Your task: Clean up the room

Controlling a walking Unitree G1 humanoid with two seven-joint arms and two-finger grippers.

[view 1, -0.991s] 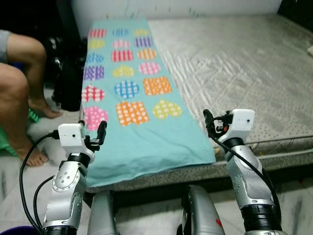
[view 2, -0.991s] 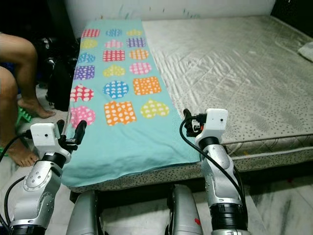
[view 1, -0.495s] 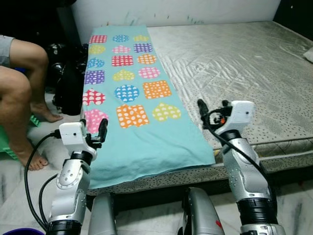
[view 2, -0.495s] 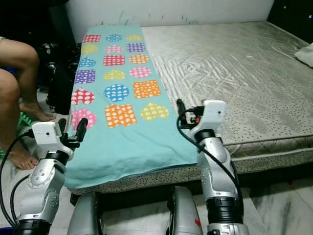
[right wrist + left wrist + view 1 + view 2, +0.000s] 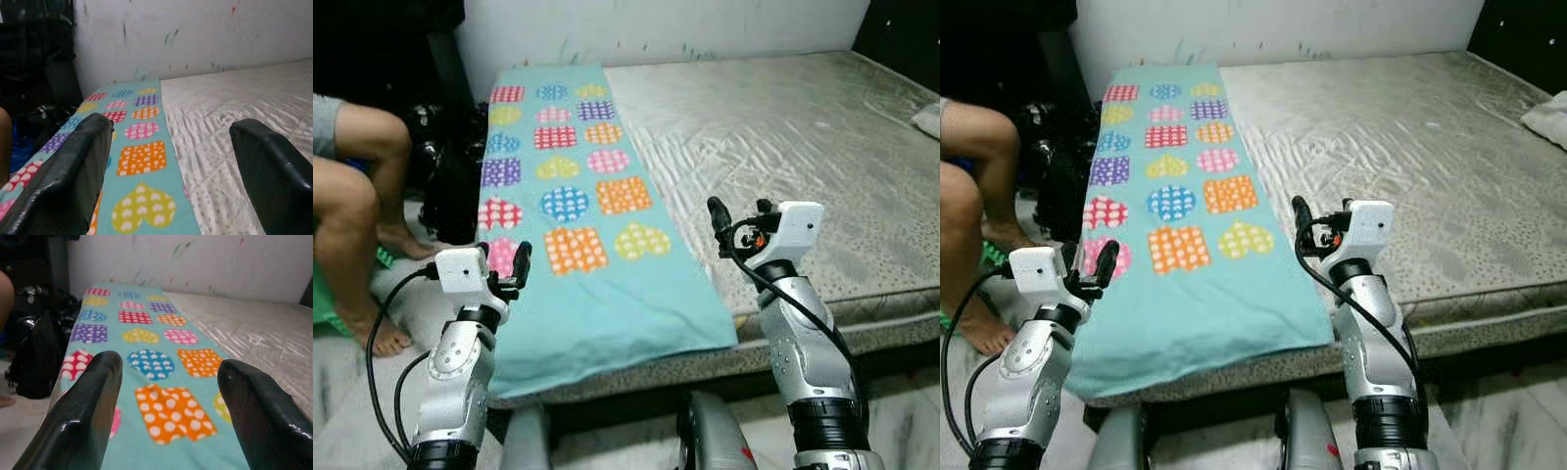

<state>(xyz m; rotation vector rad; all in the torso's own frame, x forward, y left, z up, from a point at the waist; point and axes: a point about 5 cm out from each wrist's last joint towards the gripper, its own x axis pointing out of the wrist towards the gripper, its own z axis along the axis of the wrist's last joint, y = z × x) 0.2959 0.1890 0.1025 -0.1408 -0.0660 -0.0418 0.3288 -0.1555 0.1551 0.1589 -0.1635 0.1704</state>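
The left gripper is held up at the near left corner of the bed, its fingers spread wide apart with nothing between them. It hovers over the near left edge of the blanket, not touching it. Through the gap between the fingers, in the left wrist view, the blanket runs straight ahead toward the wall.

The right gripper is raised on the other side of the blanket, just past its right edge and above the bare mattress. Its fingers also stand wide apart and hold nothing. Ahead of them lie the blanket on one side and the mattress on the other, both reaching to the wall.

The blanket is turquoise with rows of dotted hearts and squares in many colours. It lies flat as a long strip along the left side of the mattress, from the wall to the near edge, where its end hangs slightly over. The two grippers flank this near end, the left one at its left edge and the right one beside its right edge.

Left of the left gripper, beyond the bed, a person's bare legs are bent, with a foot on the floor. Between the legs and the bed stands a dark bag. Far to the right of the right gripper, a white cloth lies at the mattress edge.
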